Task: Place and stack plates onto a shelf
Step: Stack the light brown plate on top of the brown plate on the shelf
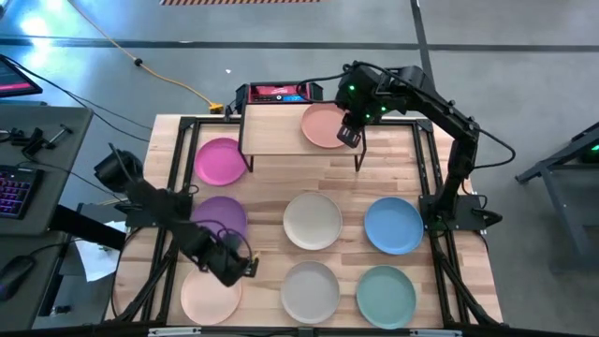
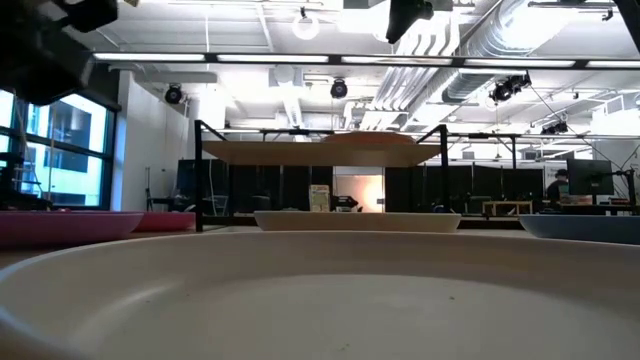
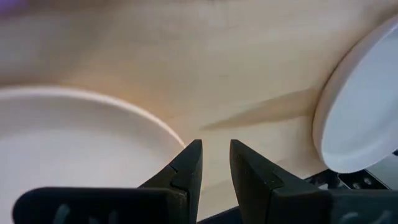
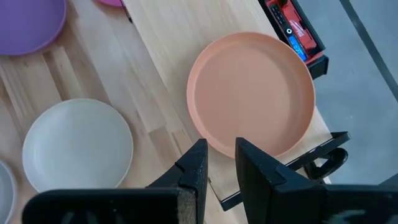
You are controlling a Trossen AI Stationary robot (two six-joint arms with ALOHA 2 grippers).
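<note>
On shelf [image 1: 281, 129], peach plate [image 1: 327, 125], purple plate [image 1: 223, 217] half-hidden

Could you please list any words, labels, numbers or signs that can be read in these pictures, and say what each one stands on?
None can be read.
Red device behind the shelf: light marks on its top, too small and blurred to read.
Same device in the right wrist view: a blue patch and small marks, not readable.
The plates and the tabletop carry no print.
</note>
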